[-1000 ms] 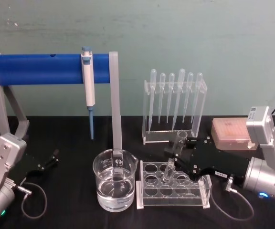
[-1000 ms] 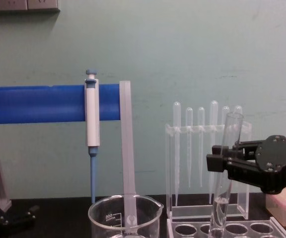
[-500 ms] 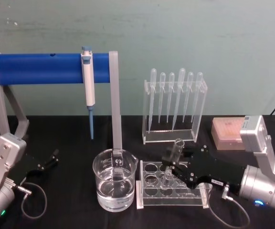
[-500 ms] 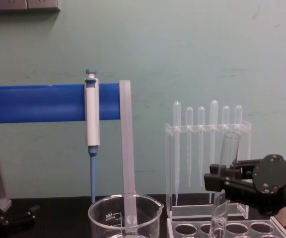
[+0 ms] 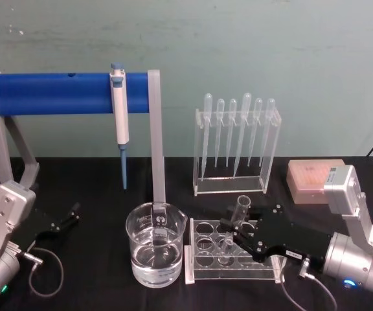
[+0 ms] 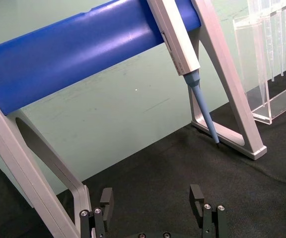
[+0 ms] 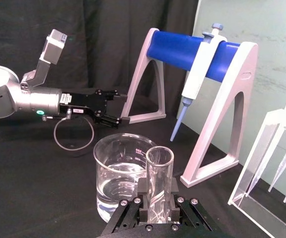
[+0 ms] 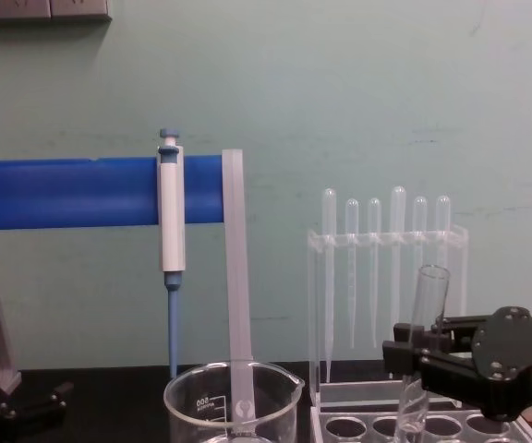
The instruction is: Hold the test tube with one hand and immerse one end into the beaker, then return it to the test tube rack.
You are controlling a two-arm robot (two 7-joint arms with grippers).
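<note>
While right pincer (image 5: 238,228) clamps, test tube (image 5: 236,220) upright, rim up

Even, diffuse light is cast over the scene; the green wall (image 5: 238,45) is evenly lit, without hot spots; the black bench (image 5: 96,194) below it is rendered dark, and shadows on it cannot be made out; small highlights are seen on the beaker (image 5: 155,243) rim and water, and a soft sheen along the blue bar (image 5: 63,92); the head view is slightly soft and grainy; sharper detail is given in the right wrist view.
</note>
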